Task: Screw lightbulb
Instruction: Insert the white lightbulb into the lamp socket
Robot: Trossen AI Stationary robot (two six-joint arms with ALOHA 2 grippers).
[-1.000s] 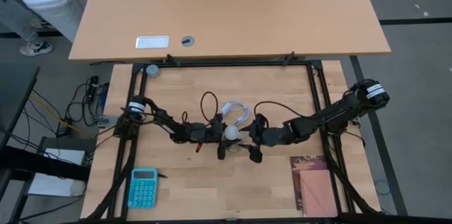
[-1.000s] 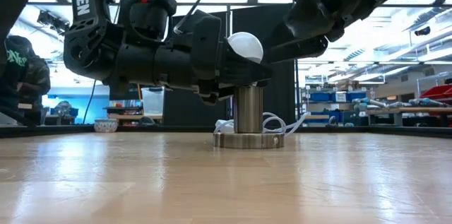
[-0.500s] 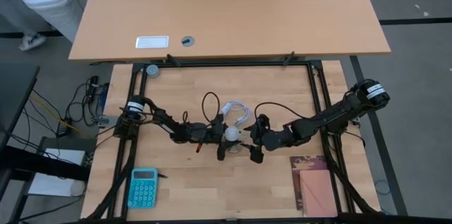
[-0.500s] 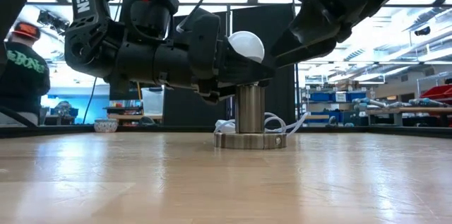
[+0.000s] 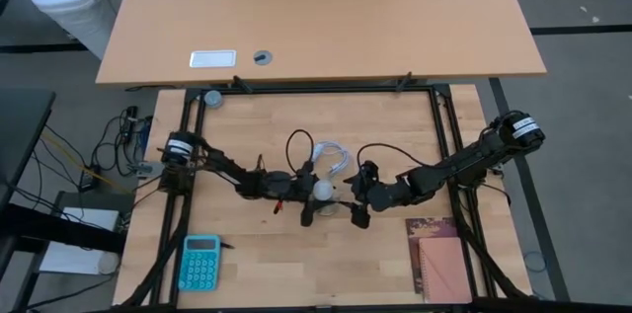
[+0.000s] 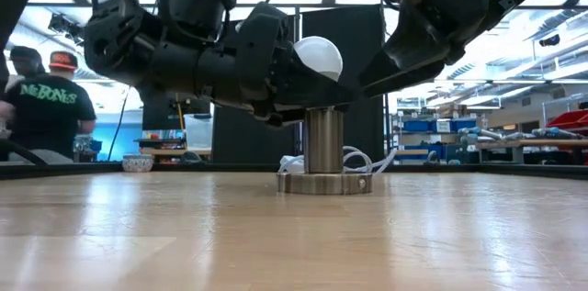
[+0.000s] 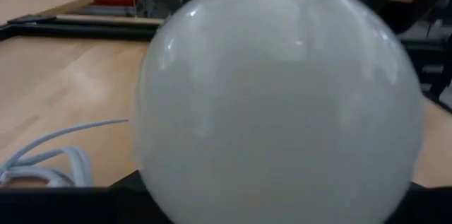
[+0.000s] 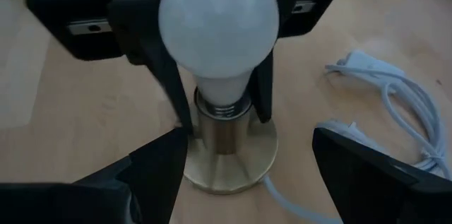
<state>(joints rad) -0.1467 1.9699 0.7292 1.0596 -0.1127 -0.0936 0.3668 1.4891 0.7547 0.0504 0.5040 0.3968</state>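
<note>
We see the left end effector (image 8: 215,75) easing its fingers off the lightbulb (image 8: 217,30), now seated in the socket (image 8: 229,143) at table (image 5: 326,244) centre, while the right end effector (image 8: 247,167) waits wide open and empty at its 3 o'clock — likely a regrip between turns.

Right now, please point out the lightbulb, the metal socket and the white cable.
lightbulb (image 8: 217,20): right wrist view, middle of its white globe.
metal socket (image 8: 224,131): right wrist view, on its upright cylinder, above the round base.
white cable (image 8: 406,111): right wrist view, on a loop lying on the table.
</note>
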